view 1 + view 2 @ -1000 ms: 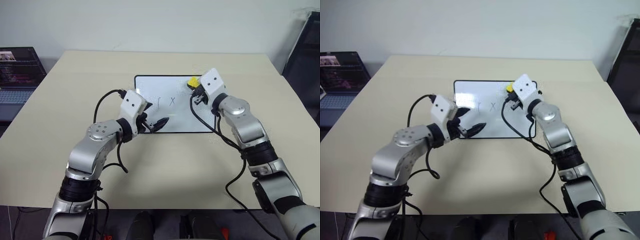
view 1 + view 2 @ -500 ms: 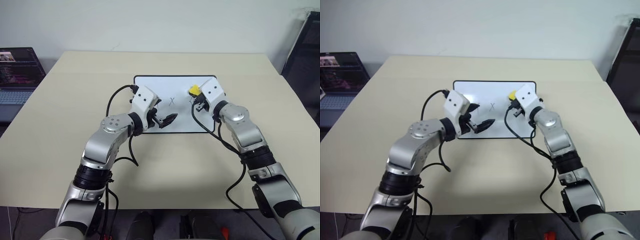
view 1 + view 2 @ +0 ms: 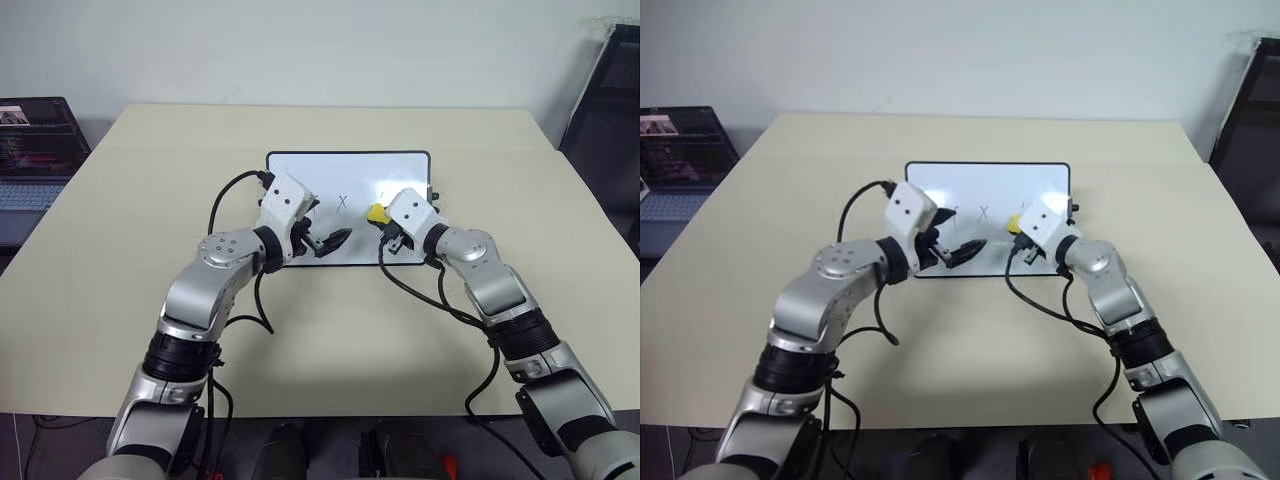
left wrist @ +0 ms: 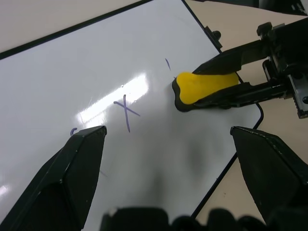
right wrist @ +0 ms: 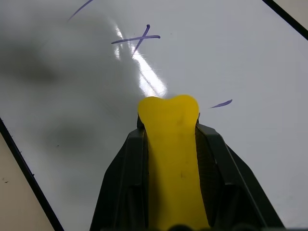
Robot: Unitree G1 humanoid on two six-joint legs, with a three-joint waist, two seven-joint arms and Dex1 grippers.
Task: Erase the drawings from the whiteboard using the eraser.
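The right gripper is clamped on the eraser, a smooth bright yellow block with a notched, two-lobed front end and a black underside, which juts out past the black wedge-shaped fingers. The eraser's tip sits over the glossy white whiteboard, near its right end. Just ahead of the tip a short thin stroke remains, and further ahead, toward the board's middle, lies a thin "x" of the drawings beside a bright glare streak.

The left gripper hangs over the board's near left part with its two broad, matte black fingers spread wide apart, nothing between them. The "x" lies just beyond its left finger; the eraser lies ahead, toward its right finger. The board's thin black frame has rounded corners and rests flat on a pale beige table.
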